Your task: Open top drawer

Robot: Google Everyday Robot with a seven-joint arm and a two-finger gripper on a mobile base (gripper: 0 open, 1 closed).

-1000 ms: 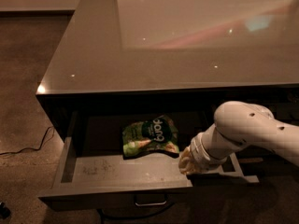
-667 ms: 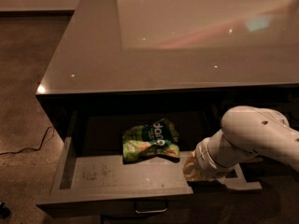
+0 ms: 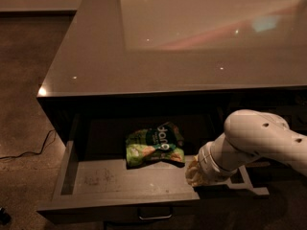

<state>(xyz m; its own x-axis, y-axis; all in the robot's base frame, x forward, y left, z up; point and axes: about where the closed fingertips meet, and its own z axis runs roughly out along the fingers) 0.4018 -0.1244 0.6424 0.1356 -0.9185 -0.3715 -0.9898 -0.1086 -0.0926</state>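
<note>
1. Grey inner floor and sides show that the top drawer point(image 3: 120, 182) stands pulled well out from under the tabletop point(image 3: 168, 47), its dark front nearest the camera.
2. The pincer point(image 3: 195, 175) sits at the end of the white arm point(image 3: 259, 138), low at the drawer's front, right of the middle, close to the front wall or touching it; which of the two cannot be told.
3. Whether the pincer is clenched or released cannot be told either, since the wrist covers it.
4. The drawer's long axis runs left to right, so most of it lies to the left of the pincer, and it slides towards the camera.
5. The handle point(image 3: 154, 213) is left of the pincer and lower, at the middle of the front, well apart from it.
6. A crumpled green bag point(image 3: 154, 145) lies on the drawer floor, left of the pincer and further back, not touching it.
7. White lettering on the bag seems to read "dang"; nothing else is legible.
8. Judged from this, the opening looks largely done, and any further pull would run straight out towards the camera.
</note>
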